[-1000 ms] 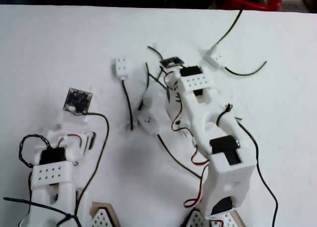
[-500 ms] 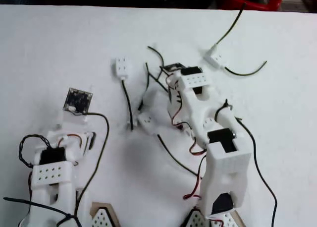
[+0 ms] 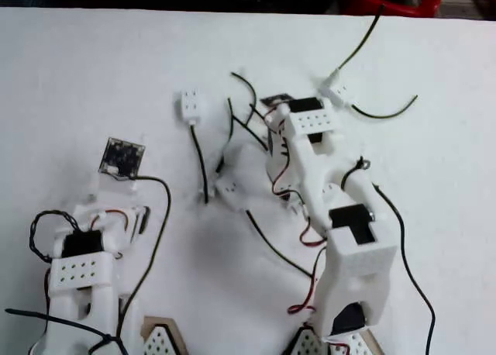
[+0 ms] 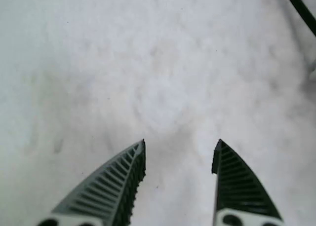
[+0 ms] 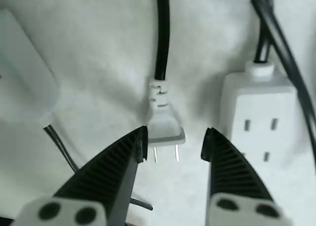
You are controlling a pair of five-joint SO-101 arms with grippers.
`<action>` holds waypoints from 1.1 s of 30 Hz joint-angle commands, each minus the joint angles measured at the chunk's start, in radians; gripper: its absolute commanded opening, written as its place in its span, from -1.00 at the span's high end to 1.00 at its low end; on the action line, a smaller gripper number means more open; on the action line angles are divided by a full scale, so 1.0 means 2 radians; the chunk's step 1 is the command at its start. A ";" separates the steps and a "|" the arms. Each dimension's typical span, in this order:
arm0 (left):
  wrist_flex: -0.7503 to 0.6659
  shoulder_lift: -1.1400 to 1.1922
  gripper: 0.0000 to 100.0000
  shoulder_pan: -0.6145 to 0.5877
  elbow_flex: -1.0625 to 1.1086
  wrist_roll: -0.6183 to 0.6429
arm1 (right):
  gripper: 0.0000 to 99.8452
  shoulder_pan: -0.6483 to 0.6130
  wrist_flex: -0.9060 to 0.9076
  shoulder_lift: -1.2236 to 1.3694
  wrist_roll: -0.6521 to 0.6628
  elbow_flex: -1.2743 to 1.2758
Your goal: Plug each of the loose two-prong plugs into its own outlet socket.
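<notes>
One white table (image 3: 70,60) bears black cords (image 3: 200,157), darkness behind.

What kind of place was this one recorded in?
Probably a robotics test bench: a white table, two white plastic arms with exposed wiring, a white outlet socket block and a white two-prong plug on black cords.

right arm (image 3: 311,138) leaned first toward the bench middle, then swung back to the right and slightly farther out, white outlet (image 3: 227,188) beside it stayed where it was
</notes>
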 commanded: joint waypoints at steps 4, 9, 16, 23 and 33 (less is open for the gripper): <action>-0.009 -0.010 0.54 -0.003 -0.003 -0.005 | 0.65 0.003 -0.012 0.032 -0.002 -0.018; -0.009 -0.010 0.54 -0.003 -0.003 -0.005 | 0.65 0.002 -0.012 0.034 -0.003 -0.017; -0.009 -0.010 0.54 -0.003 -0.003 -0.005 | 0.82 0.001 -0.011 0.033 0.001 -0.016; -0.009 -0.010 0.54 -0.003 -0.003 -0.005 | 0.97 -0.026 0.015 -0.020 0.038 -0.002; -0.009 -0.010 0.54 -0.003 -0.003 -0.005 | 0.96 -0.051 -0.019 -0.198 0.047 0.077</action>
